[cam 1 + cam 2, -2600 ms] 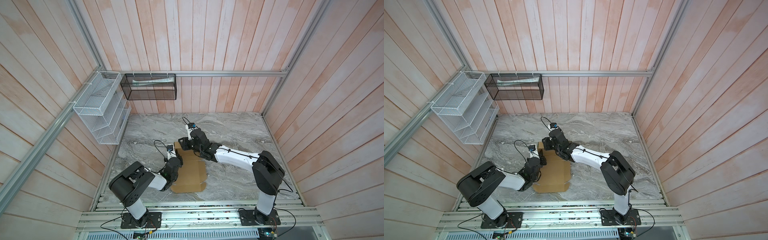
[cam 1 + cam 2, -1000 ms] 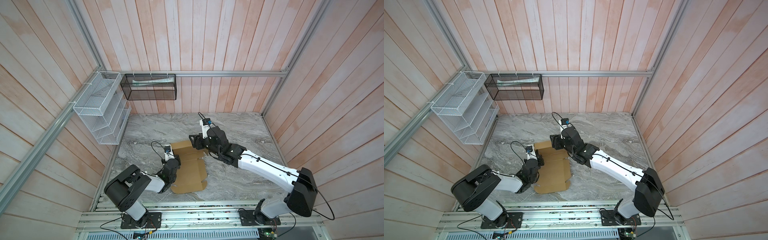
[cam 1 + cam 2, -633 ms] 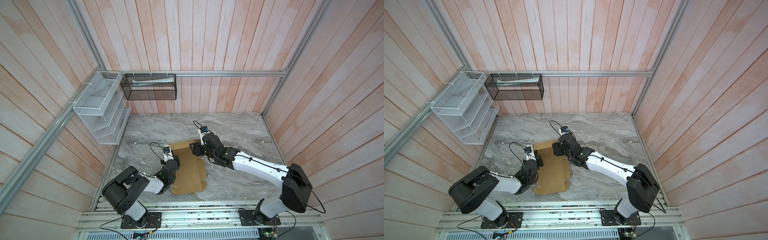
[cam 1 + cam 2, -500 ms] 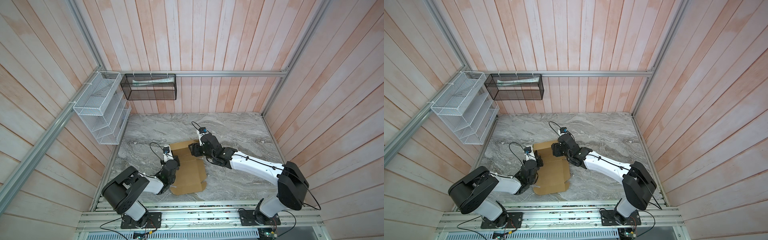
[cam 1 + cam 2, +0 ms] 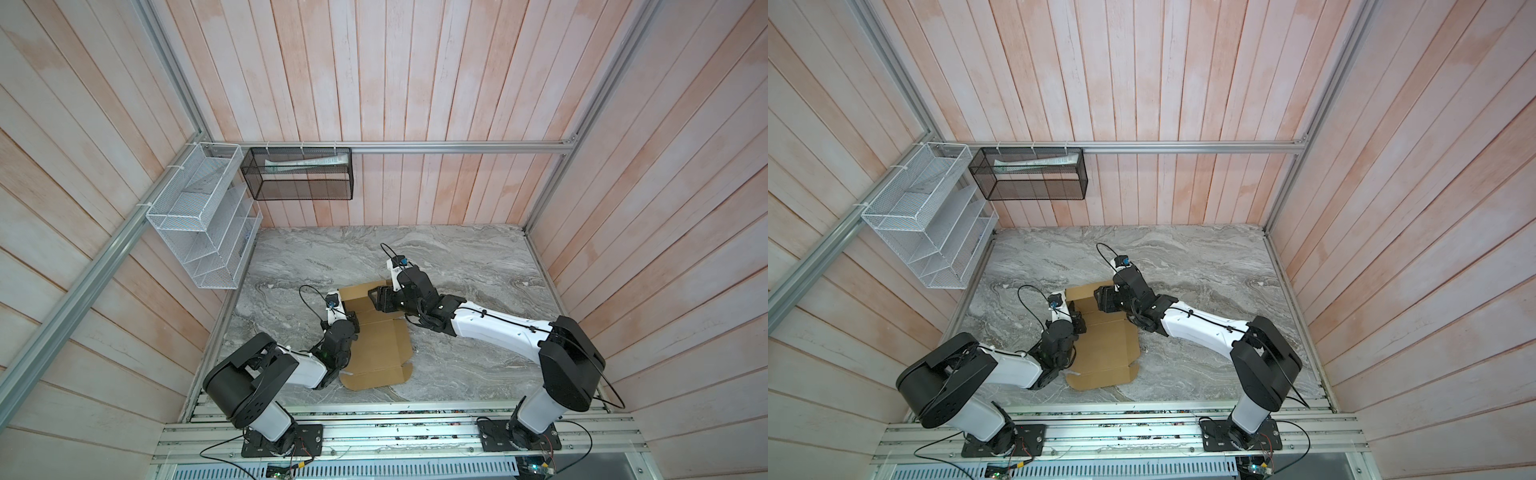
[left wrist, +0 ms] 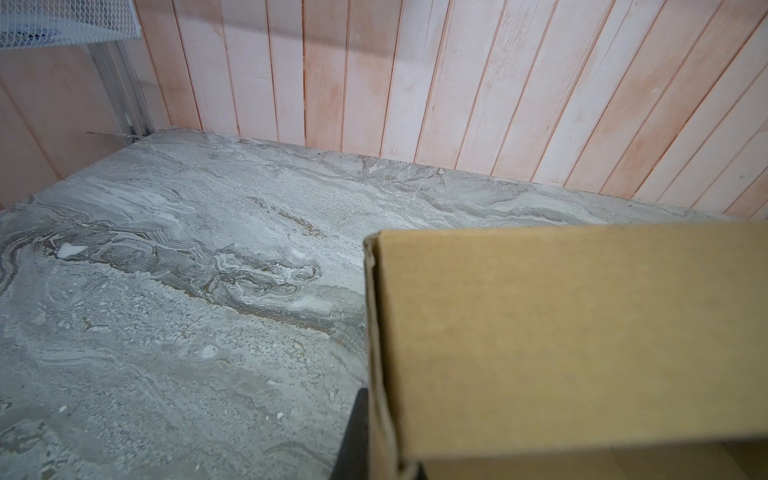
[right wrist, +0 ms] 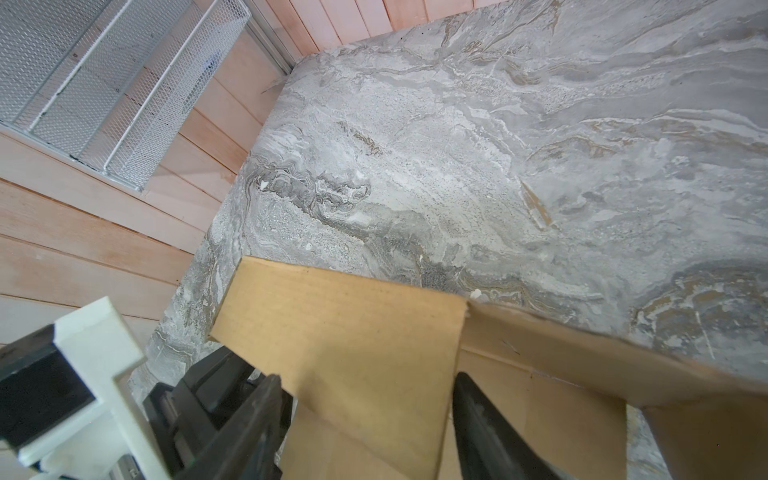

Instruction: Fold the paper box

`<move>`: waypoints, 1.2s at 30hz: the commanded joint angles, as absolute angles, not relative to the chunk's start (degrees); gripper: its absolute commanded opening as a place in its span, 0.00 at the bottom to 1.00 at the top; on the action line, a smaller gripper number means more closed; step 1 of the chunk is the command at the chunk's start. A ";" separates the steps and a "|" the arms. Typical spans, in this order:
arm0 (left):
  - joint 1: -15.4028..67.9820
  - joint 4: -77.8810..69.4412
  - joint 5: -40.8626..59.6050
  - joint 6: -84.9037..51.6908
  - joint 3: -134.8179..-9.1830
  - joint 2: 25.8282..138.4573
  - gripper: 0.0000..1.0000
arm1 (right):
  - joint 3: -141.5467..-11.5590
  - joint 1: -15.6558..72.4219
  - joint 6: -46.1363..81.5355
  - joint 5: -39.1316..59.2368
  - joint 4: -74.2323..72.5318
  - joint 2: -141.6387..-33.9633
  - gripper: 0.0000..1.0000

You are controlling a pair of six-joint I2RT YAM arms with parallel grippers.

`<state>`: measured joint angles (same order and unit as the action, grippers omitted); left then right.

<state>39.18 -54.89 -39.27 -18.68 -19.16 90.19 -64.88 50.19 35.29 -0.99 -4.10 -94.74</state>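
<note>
The paper box [image 5: 376, 347] [image 5: 1104, 351] is a brown cardboard sheet lying mostly flat on the marble table, left of centre in both top views. Its back flap [image 7: 345, 328] is raised. My left gripper [image 5: 352, 323] [image 5: 1077, 323] is shut on the box's left side flap. In the left wrist view one dark finger [image 6: 355, 432] presses the flap's edge [image 6: 376, 374], and the other finger is hidden behind the cardboard. My right gripper [image 5: 372, 300] [image 5: 1100, 302] [image 7: 365, 397] is open over the back flap, with a finger on either side of it.
A white wire rack [image 5: 203, 220] hangs on the left wall. A black mesh basket [image 5: 301, 174] hangs on the back wall. Wooden walls close in the table [image 5: 478, 270] on three sides. An aluminium rail [image 5: 395, 432] with both arm bases runs along the front.
My right gripper has moved slightly right and towards the front, over the back flap, and opened wider. The left gripper has closed on the left flap, barely moving.
</note>
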 commanded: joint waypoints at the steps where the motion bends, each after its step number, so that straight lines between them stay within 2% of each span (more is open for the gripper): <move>1: 39.64 -55.26 -38.39 -19.02 -18.54 89.79 0.00 | -65.57 49.92 36.13 0.39 -6.69 -94.98 0.66; 17: 39.20 -47.13 -40.16 -21.28 -20.91 87.57 0.00 | -51.15 50.01 35.37 -5.44 -2.64 -82.94 0.70; 36: 38.85 -43.48 -39.64 -21.18 -21.62 85.01 0.00 | -50.07 49.97 34.75 -7.95 -8.07 -94.08 0.69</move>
